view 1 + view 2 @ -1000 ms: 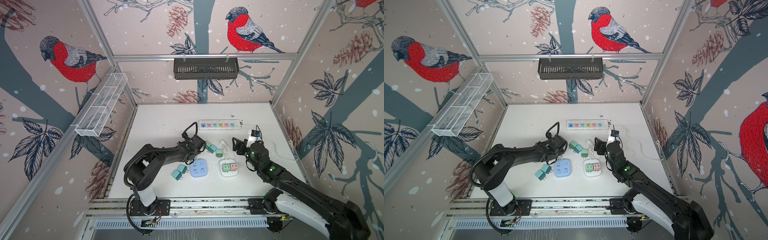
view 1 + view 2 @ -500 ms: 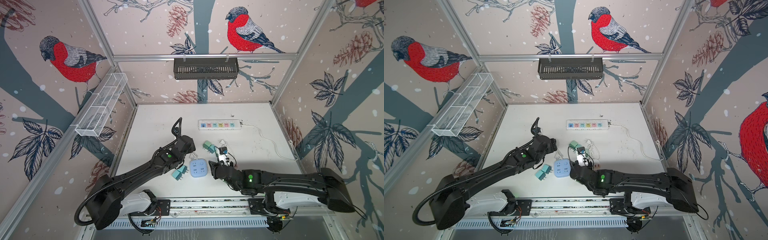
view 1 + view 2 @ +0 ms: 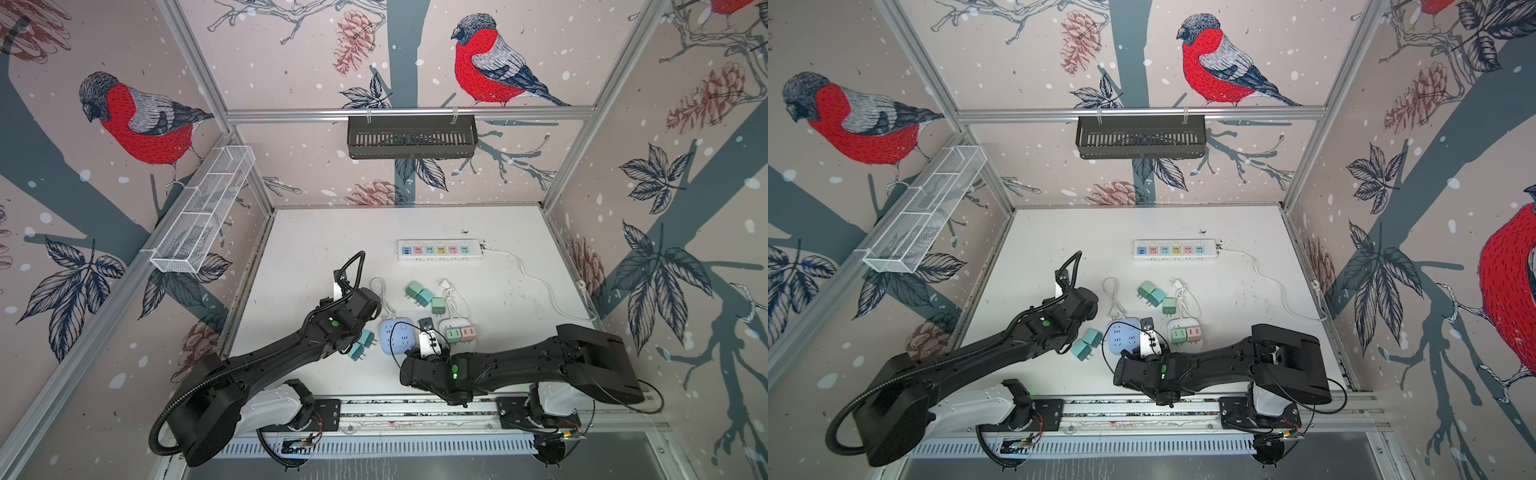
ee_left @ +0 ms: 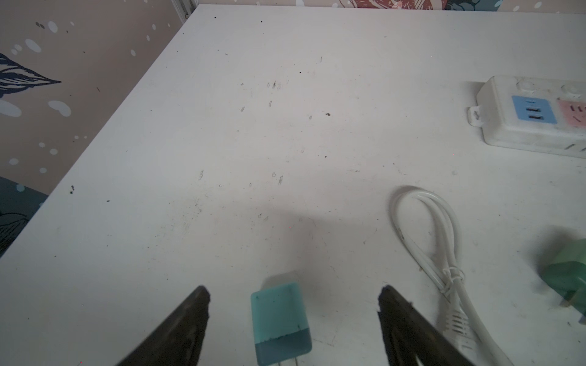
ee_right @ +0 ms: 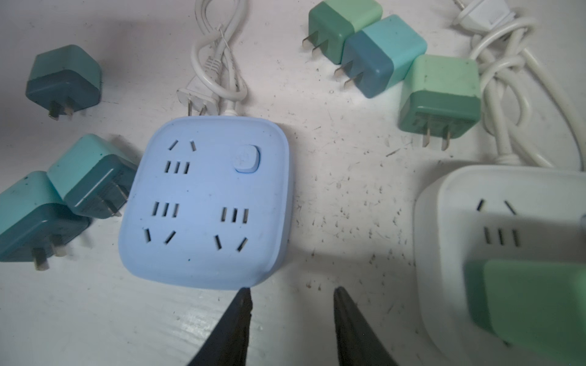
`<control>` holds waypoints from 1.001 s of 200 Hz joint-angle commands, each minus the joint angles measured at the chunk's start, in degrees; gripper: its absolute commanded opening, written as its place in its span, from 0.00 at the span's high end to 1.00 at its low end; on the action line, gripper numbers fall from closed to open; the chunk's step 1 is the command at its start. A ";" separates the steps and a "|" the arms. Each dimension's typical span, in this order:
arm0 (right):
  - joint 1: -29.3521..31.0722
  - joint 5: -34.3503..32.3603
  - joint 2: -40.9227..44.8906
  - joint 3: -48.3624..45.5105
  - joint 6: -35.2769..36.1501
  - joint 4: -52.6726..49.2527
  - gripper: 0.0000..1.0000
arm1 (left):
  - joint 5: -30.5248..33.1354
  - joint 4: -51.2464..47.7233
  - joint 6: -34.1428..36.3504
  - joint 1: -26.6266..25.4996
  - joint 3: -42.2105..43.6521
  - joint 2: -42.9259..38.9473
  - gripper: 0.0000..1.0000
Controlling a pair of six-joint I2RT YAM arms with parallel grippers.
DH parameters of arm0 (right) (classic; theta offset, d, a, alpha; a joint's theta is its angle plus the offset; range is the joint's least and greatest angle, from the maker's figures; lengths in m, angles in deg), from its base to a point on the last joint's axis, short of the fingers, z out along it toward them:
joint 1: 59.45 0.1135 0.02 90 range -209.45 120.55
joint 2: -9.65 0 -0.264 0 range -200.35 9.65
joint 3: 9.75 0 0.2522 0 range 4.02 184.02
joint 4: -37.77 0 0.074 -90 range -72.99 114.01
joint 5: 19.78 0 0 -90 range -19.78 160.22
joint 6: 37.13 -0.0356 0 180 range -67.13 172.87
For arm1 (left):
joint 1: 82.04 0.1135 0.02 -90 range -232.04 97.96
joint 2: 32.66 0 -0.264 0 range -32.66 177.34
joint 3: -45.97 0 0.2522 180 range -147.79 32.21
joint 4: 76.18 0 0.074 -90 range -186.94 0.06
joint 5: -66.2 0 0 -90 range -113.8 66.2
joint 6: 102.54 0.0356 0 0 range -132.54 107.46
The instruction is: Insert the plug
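Observation:
A teal plug (image 4: 279, 323) lies flat on the white table, prongs toward the camera, between the wide-apart fingers of my left gripper (image 4: 294, 291), which is open above it. In both top views the left wrist (image 3: 353, 309) hides that plug. My right gripper (image 5: 293, 291) is open a little and holds nothing. It sits low over bare table between the blue cube socket (image 5: 206, 202) (image 3: 397, 336) and the white cube socket (image 5: 501, 221) (image 3: 457, 332). A green plug (image 5: 532, 301) and a pink plug (image 3: 468, 332) sit in the white socket.
Two teal plugs (image 3: 361, 345) lie left of the blue socket, and three more plugs (image 3: 422, 294) behind it among coiled white cords (image 3: 455, 297). A long power strip (image 3: 439, 249) lies at the back, its cable (image 3: 540, 282) running right. Baskets hang on the left wall (image 3: 203, 216) and back wall (image 3: 411, 137).
The right arm has swung down from the back right to lie low across the front, its gripper between the two cube sockets. The left arm has drawn back to the left and its jaws have opened.

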 commanded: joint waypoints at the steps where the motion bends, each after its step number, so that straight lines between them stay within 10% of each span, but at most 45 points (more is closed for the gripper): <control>1: 0.10 -1.19 0.04 -0.75 -4.94 -2.64 0.55 | 1.76 0.06 -0.53 -0.55 1.14 -3.19 0.17; 77: -2.68 0.17 4.69 -8.01 -4.06 -1.24 0.52 | -0.40 -7.87 -6.77 -6.17 7.81 -20.69 0.06; 200: -17.17 10.60 25.22 -15.02 13.16 8.30 0.40 | -4.57 3.09 2.96 -6.17 20.08 -47.00 0.03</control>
